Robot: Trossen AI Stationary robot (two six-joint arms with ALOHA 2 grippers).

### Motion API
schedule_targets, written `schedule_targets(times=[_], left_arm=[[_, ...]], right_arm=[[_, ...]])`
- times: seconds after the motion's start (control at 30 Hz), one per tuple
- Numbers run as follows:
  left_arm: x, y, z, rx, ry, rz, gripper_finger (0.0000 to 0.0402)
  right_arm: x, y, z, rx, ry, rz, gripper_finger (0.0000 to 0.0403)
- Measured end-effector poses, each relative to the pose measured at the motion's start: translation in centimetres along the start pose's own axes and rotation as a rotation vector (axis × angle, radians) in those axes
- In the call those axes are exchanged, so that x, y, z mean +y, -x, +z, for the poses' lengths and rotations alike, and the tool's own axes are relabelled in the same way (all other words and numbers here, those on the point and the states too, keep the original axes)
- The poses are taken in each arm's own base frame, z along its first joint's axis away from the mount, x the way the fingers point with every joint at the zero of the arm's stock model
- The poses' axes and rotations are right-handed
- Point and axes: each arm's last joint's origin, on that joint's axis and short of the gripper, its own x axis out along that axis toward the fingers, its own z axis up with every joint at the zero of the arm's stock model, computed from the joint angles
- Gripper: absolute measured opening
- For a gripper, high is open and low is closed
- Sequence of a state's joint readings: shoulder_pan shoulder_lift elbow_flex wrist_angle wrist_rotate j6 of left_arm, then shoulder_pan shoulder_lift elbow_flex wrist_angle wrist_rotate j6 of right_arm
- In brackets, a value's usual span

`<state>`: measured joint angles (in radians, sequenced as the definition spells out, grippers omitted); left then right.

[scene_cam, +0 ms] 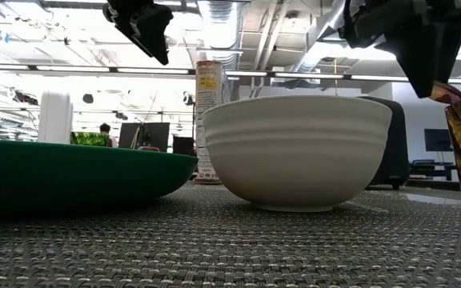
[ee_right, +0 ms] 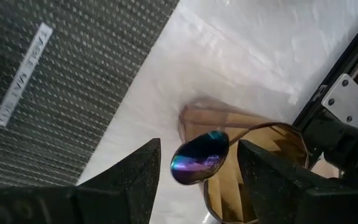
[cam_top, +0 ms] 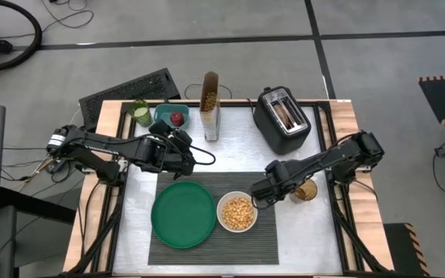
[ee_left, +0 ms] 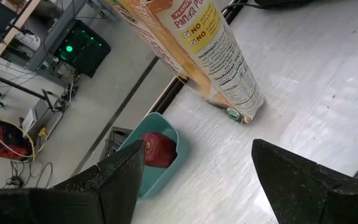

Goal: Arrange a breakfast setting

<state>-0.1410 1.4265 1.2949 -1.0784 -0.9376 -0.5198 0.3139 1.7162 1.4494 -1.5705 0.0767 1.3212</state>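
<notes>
The green plate (cam_top: 182,214) and the white bowl (cam_top: 236,212), filled with cereal, sit on the dark ribbed placemat (cam_top: 280,241). The red apple (cam_top: 177,118) lies in the teal container (cam_top: 163,116) at the far left. The blue-and-pink spoon (ee_right: 197,158) stands in an amber glass (cam_top: 306,191) right of the placemat, bowl end up. My right gripper (ee_right: 199,163) is above the glass, its fingers on either side of the spoon's bowl with a narrow gap on each side. My left gripper (cam_top: 185,148) hangs open and empty between the container and the placemat. The bagel is in the toaster.
A cereal box (cam_top: 210,104) stands at the far middle and a black toaster (cam_top: 283,120) at the far right. A green cup (cam_top: 140,113) stands left of the teal container. Raised rails (cam_top: 338,208) run along the table's left and right sides.
</notes>
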Motion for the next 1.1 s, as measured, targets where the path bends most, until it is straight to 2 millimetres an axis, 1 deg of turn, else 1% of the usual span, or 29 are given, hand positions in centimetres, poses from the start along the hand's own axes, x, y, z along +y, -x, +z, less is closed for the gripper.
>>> schedule_targets(times=[0.2, 0.43, 0.6, 0.77, 1.1], left_arm=[[0.00, -0.01, -0.01, 0.000, 0.000, 0.000, 0.0281], [0.00, -0.01, -0.01, 0.000, 0.007, 0.000, 0.0281], [0.00, -0.01, -0.01, 0.000, 0.006, 0.000, 0.0281], [0.00, -0.01, -0.01, 0.000, 0.005, 0.000, 0.0281], [-0.01, -0.01, -0.02, 0.000, 0.004, 0.000, 0.0281]], right_arm=[[-1.04, 0.67, 0.68, -0.004, -0.042, 0.032, 0.0238], [-1.08, 0.68, 0.74, 0.009, -0.027, 0.037, 0.0232], [-1.06, 0.68, 0.68, 0.031, -0.021, 0.043, 0.0216], [-1.05, 0.68, 0.67, 0.036, -0.022, 0.045, 0.0179], [-1.14, 0.71, 0.52, 0.074, -0.007, 0.045, 0.0073]])
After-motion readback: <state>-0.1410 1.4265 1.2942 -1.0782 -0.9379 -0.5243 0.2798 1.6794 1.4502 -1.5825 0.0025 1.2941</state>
